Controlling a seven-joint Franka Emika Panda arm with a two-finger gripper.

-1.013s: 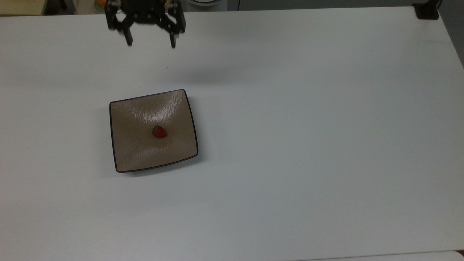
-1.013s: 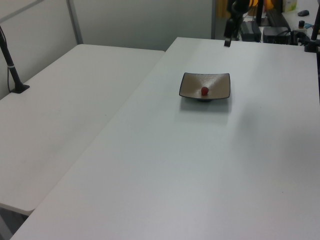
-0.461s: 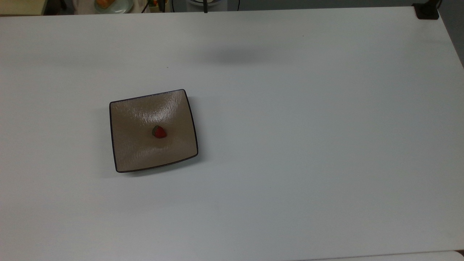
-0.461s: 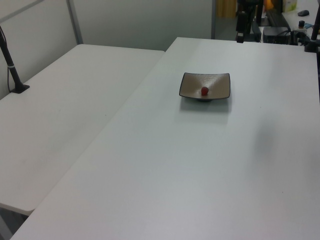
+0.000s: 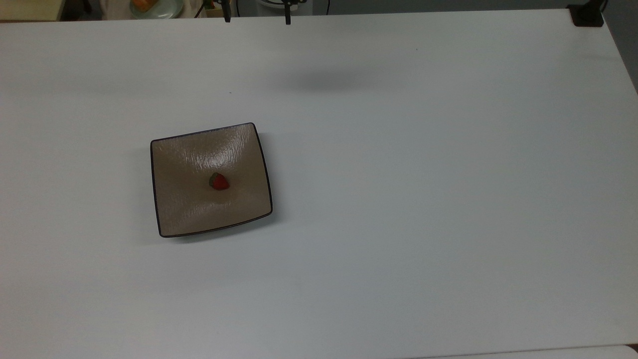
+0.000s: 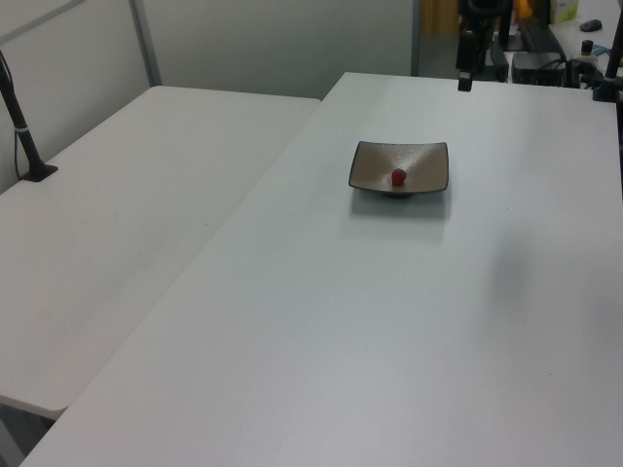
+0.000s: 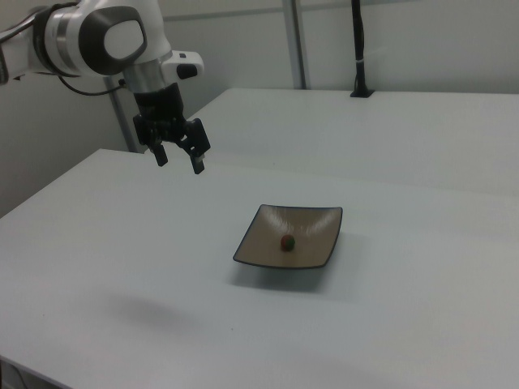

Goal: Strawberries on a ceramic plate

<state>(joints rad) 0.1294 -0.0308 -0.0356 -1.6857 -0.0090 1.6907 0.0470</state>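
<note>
The tiny red strawberry (image 5: 220, 182) with its green cap lies near the middle of the square tan-brown ceramic plate (image 5: 184, 159), on the top view's left half of the table. The left view shows the strawberry (image 6: 398, 177) on the plate (image 6: 375, 165), and so does the right view: strawberry (image 7: 286, 242), plate (image 7: 312, 235). My gripper (image 7: 179, 164) hangs open and empty, well above the table and off to the right view's left of the plate. Its fingertips (image 5: 227, 18) just reach in at the top view's upper edge. In the left view, the gripper (image 6: 465, 80) is beyond the plate.
The white table (image 5: 423, 199) stretches wide around the plate. A black stand base (image 5: 588, 15) sits at its corner in the top view's upper right. A second white table (image 6: 127, 195) with a black pole (image 6: 21, 126) adjoins it on the left view's left.
My open gripper has pulled up and away from the plate toward the top view's upper edge, leaving only its fingertips there. The strawberry and plate have not moved.
</note>
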